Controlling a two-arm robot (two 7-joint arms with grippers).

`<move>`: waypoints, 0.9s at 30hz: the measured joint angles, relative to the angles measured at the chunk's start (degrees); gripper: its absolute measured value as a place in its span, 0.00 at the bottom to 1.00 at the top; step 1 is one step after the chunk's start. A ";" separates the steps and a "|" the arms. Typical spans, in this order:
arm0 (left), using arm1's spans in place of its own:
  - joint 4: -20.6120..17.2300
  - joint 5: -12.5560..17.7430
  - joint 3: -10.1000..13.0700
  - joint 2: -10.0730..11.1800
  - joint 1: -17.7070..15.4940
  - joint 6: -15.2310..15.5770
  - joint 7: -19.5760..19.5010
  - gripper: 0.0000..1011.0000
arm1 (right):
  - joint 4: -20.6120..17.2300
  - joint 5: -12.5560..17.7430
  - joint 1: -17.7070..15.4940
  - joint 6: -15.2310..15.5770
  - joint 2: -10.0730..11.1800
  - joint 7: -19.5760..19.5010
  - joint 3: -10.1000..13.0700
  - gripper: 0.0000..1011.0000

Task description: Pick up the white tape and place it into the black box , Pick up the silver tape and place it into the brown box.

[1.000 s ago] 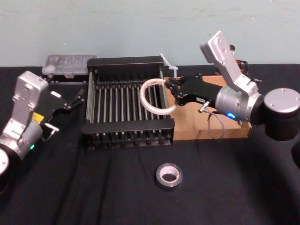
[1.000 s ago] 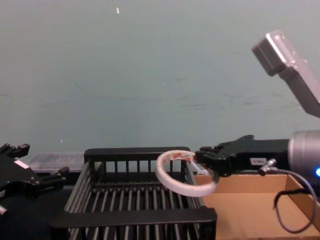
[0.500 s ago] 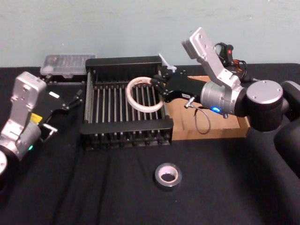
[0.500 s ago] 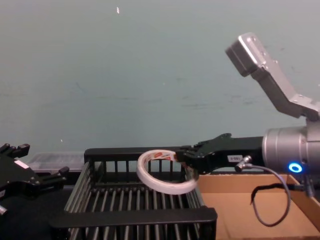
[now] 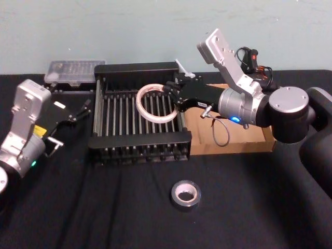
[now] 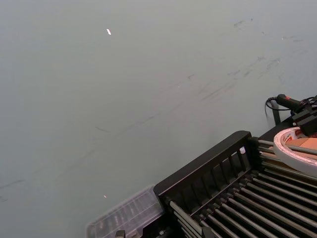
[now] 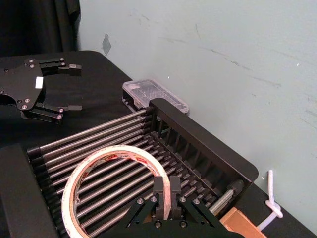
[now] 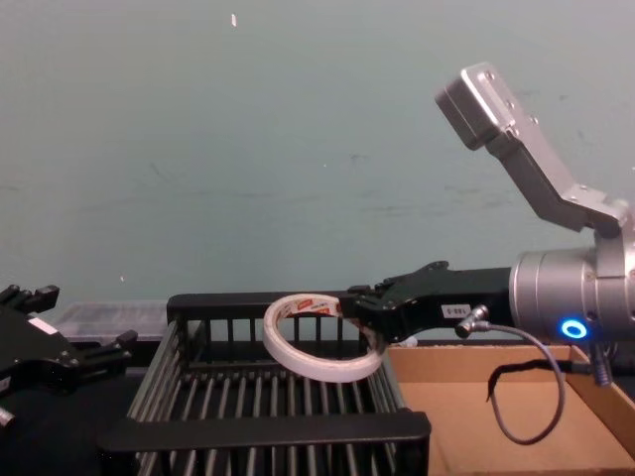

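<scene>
I have the right gripper (image 5: 174, 99) out over the black box (image 5: 139, 145), its jaws pinched on the rim of the white tape (image 5: 154, 103), which hangs tilted above the barred floor toward the right side of the crate, clear of the bars as far as the chest view shows. My left gripper (image 5: 78, 111) sits parked off the crate's left wall with its jaws spread, holding nothing. The silver tape (image 5: 186, 193) lies flat on the desk (image 5: 104, 207) in front of the crate, well apart from it, and the brown box (image 5: 228, 142) stands touching the crate's right wall. My worry is the release: the ring is thin and held at an angle, so if I let go from here it could land on edge, roll along the bars, or lean against the right wall.
</scene>
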 joint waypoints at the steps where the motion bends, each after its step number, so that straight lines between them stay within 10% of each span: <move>1: 0.00 0.00 0.00 0.00 0.00 0.00 0.00 0.99 | -0.02 0.00 -0.01 0.01 0.01 0.00 0.01 0.08; 11: 0.00 0.00 0.00 0.00 0.00 0.00 0.00 0.99 | -0.19 0.00 -0.14 0.17 0.10 -0.03 0.07 0.10; 27: 0.00 0.00 0.00 0.00 0.00 0.00 0.00 0.99 | -0.29 0.03 -0.21 0.28 0.17 -0.11 0.14 0.58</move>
